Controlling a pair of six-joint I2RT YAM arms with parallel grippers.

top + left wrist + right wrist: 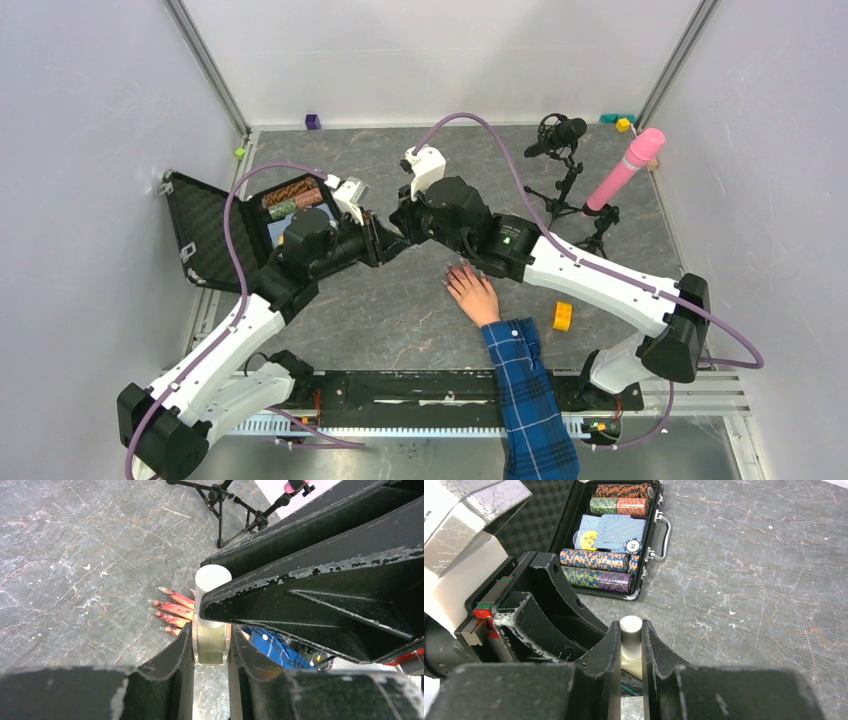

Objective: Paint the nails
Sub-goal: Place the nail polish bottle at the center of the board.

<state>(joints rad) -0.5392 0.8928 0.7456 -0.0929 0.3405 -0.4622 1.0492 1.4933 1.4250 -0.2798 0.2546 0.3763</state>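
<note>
A small glass bottle of pale liquid sits upright between the fingers of my left gripper, which is shut on it. My right gripper is shut on the bottle's white cap, which sits on the bottle's top. The two grippers meet above the table's middle. A pale hand with a blue plaid sleeve lies flat on the table just right of them. Its fingers are smeared red, and the nails point away from the sleeve, past the bottle.
An open black case of poker chips and cards lies at the left. A microphone on a tripod and a pink cylinder on a stand are at the back right. A yellow piece lies by the right arm.
</note>
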